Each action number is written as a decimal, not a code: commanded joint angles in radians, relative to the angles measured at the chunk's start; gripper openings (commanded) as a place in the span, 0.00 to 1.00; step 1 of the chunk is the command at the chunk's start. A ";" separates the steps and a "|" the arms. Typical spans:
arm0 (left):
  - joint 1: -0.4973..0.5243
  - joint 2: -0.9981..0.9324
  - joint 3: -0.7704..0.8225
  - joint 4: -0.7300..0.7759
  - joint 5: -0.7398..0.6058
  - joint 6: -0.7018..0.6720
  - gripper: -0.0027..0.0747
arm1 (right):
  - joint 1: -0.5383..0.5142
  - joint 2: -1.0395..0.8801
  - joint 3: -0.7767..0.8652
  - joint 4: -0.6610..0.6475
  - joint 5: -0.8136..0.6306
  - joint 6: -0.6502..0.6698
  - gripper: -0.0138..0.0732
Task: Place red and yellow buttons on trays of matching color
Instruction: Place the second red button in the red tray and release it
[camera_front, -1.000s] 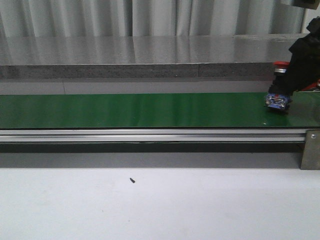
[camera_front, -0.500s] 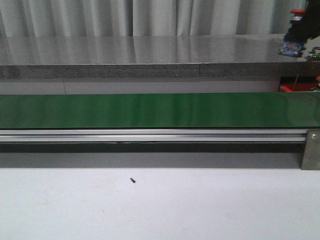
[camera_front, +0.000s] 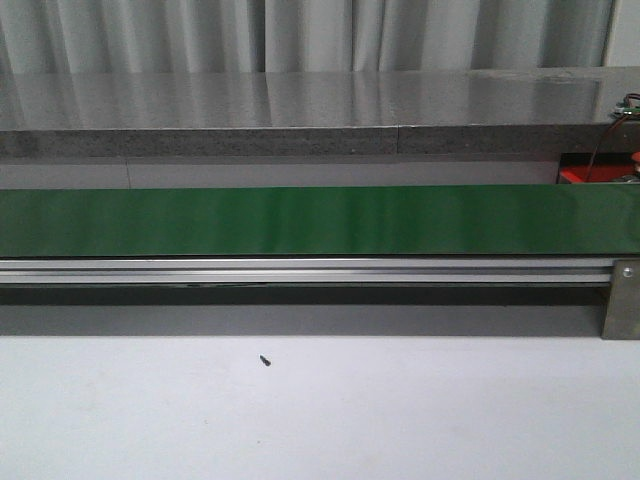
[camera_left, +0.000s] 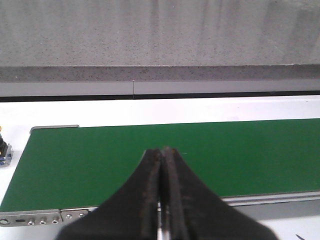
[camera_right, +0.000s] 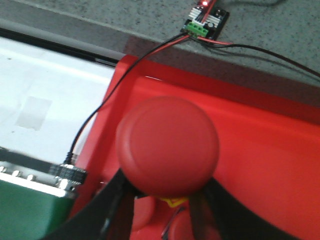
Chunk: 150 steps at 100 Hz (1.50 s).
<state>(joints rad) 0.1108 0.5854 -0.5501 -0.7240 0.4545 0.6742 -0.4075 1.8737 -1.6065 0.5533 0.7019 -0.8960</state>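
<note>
In the right wrist view my right gripper (camera_right: 165, 202) is shut on a red button (camera_right: 167, 145), whose round cap fills the middle of the picture. The button hangs above the red tray (camera_right: 270, 145), near the tray's corner, with two more red caps (camera_right: 145, 215) lying in the tray beneath it. My left gripper (camera_left: 161, 151) is shut and holds nothing, poised over the near edge of the green conveyor belt (camera_left: 200, 155). Neither gripper shows in the front view, where only a corner of the red tray (camera_front: 590, 175) appears. The yellow tray is out of view.
The green belt (camera_front: 300, 220) runs across the table on an aluminium rail (camera_front: 300, 270). A small circuit board (camera_right: 205, 22) with red and black wires lies beyond the tray, and a metal sensor (camera_right: 67, 175) sits at the belt end. A blue-based part (camera_left: 4, 152) is cut off beside the belt.
In the front view the right arm lifted the red button off the belt's right end, rose towards the upper right and left the picture. The belt now carries nothing.
</note>
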 joint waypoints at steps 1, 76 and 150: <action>-0.008 0.003 -0.030 -0.033 -0.055 -0.001 0.01 | -0.007 -0.006 -0.065 0.017 -0.076 -0.001 0.25; 0.005 0.003 -0.030 -0.033 -0.055 -0.001 0.01 | -0.007 0.239 -0.207 -0.065 -0.145 -0.001 0.25; 0.005 0.003 -0.030 -0.033 -0.053 -0.001 0.01 | -0.007 0.273 -0.207 -0.066 -0.118 -0.001 0.50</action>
<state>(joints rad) 0.1129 0.5854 -0.5501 -0.7240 0.4545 0.6742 -0.4075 2.2269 -1.7817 0.4720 0.6148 -0.8919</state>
